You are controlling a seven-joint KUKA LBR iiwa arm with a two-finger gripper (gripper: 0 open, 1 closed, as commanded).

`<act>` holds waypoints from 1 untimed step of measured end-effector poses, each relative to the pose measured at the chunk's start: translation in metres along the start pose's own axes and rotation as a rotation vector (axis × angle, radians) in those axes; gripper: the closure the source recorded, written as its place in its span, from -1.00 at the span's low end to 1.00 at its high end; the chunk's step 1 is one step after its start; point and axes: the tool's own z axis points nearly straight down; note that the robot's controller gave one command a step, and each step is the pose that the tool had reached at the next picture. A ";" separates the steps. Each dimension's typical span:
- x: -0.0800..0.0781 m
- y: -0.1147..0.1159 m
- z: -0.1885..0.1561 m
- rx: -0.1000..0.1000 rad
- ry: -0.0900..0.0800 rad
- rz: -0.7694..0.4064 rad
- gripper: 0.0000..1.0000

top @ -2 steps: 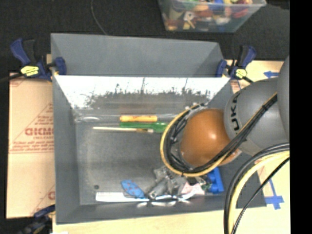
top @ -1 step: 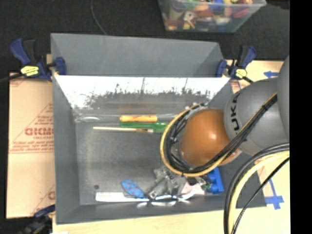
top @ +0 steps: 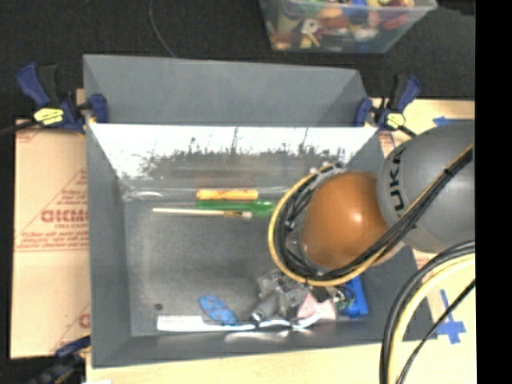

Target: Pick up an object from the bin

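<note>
1. The claw (top: 276,298) sits low at the bin's (top: 110,238) 5 o'clock, in a small heap. I cannot tell whether it is apart or together.
2. Nearest lie a pink piece (top: 318,312) at its 4 o'clock and a blue lump (top: 218,310) at 8 o'clock.
3. Risk: crowded against the wall, it may pinch two things or none.

bright glare whitens the far wall of the bin (top: 232,138); floor dimmer, cloth beyond dark.
</note>
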 end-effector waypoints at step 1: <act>-0.001 -0.001 -0.054 0.001 -0.002 0.001 1.00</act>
